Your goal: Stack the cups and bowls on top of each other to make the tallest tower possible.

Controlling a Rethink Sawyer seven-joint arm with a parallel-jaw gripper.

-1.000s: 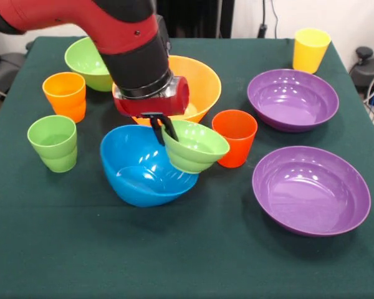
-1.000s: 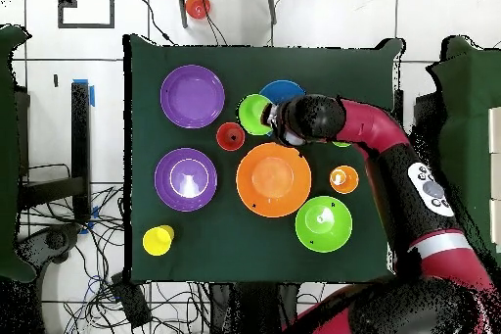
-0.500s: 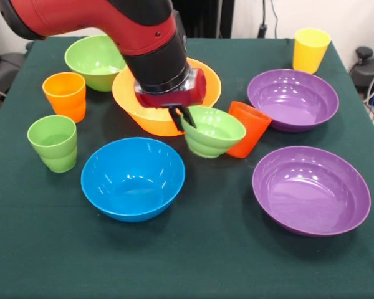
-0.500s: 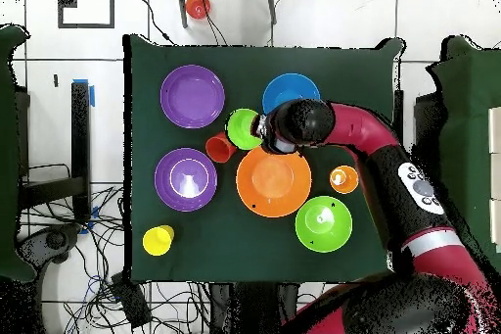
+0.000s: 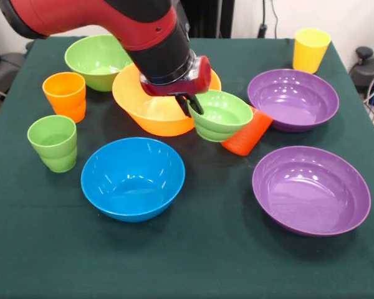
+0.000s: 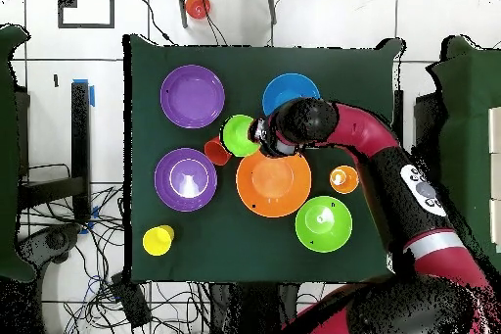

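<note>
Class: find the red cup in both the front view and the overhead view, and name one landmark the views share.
Front view: the red cup lies tipped right of centre, behind the small green bowl.
Overhead view: the red cup is just left of centre, left of the small green bowl.
Shared landmark: the large orange bowl.

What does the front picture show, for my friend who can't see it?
A red robot arm's gripper holds a small green bowl by its rim, beside a big orange bowl. The small bowl is pushing a red cup over, so it leans.
</note>
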